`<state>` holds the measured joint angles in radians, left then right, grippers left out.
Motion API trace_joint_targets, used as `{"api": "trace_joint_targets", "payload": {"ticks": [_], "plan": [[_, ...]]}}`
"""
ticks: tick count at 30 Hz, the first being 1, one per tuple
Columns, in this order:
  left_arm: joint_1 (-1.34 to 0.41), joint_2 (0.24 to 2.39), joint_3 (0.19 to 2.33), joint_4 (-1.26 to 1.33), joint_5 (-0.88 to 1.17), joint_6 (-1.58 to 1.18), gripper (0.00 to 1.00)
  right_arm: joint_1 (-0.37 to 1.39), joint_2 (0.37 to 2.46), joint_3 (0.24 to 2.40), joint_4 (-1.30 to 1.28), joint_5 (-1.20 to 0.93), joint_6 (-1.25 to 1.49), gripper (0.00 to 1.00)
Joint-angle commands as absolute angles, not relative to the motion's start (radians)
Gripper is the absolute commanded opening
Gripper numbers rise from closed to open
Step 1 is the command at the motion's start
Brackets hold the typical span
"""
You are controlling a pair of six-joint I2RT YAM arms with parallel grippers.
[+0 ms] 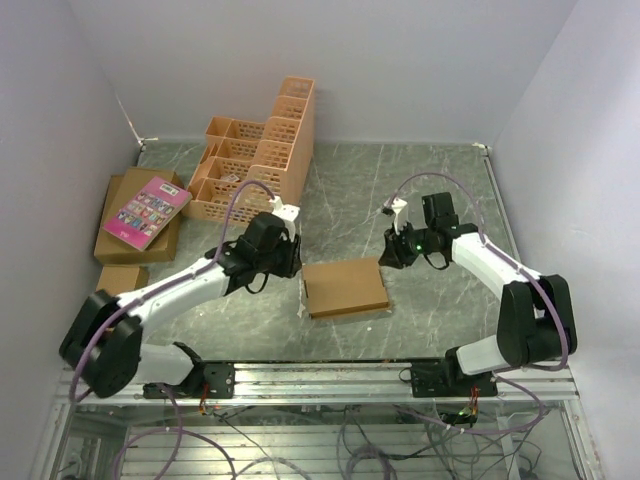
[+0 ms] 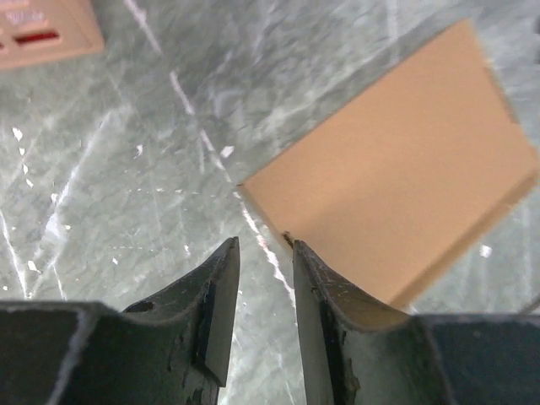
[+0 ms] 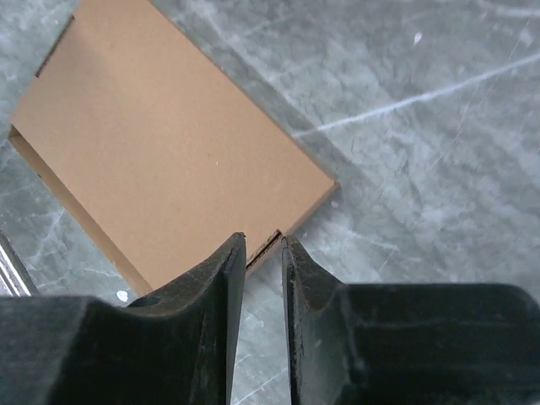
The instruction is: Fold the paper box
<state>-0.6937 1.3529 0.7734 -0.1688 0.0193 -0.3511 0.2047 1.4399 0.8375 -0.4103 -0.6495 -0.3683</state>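
Note:
The paper box (image 1: pixel 345 287) lies flat and closed on the grey marble table, a plain brown cardboard rectangle between the two arms. My left gripper (image 1: pixel 296 266) hovers just off its far left corner. In the left wrist view, the jaws of that gripper (image 2: pixel 264 249) stand apart with only table between them, and the box (image 2: pixel 396 177) sits just right of the right finger. My right gripper (image 1: pixel 386 254) is at the box's far right corner. In the right wrist view its fingertips (image 3: pixel 263 243) show a narrow gap holding nothing, right at the edge of the box (image 3: pixel 169 143).
An orange lattice crate (image 1: pixel 255 160) stands at the back left; its corner (image 2: pixel 42 34) shows in the left wrist view. A pink book (image 1: pixel 147 211) lies on brown cartons (image 1: pixel 120 248) at the far left. Walls close in the table; a metal rail (image 1: pixel 320 378) runs along the near edge.

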Motion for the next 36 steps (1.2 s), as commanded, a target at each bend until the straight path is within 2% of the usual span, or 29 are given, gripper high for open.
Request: {"api": "trace_joint_targets", "payload": {"ticks": [1, 5, 7, 9, 12, 18, 26, 36], "plan": [[-0.757, 1.232, 0.821, -0.240, 0.051, -0.225, 0.43, 0.202, 1.482, 0.915, -0.439, -0.716, -0.443, 0.25], [-0.830, 1.164, 0.876, -0.247, 0.054, -0.055, 0.45, 0.192, 1.506, 0.969, -0.492, -0.780, -0.487, 0.27], [-0.880, 1.091, 0.827, -0.201, 0.146, 0.108, 0.52, 0.190, 1.489, 0.973, -0.495, -0.794, -0.501, 0.28], [-0.909, 1.028, 0.751, -0.146, 0.227, 0.263, 0.64, 0.180, 1.470, 0.961, -0.486, -0.812, -0.502, 0.31], [-0.914, 0.919, 0.624, -0.074, 0.314, 0.447, 0.99, 0.160, 1.447, 0.950, -0.506, -0.868, -0.524, 0.33], [-0.955, 0.873, 0.528, -0.106, 0.316, 0.637, 0.99, 0.147, 1.399, 0.924, -0.552, -0.964, -0.612, 0.46], [-1.102, 0.993, 0.481, -0.017, 0.093, 0.750, 1.00, 0.146, 1.418, 0.919, -0.554, -0.993, -0.601, 0.47], [-1.130, 1.164, 0.474, 0.104, 0.058, 0.706, 0.98, 0.144, 1.429, 0.904, -0.553, -1.004, -0.597, 0.46]]}}
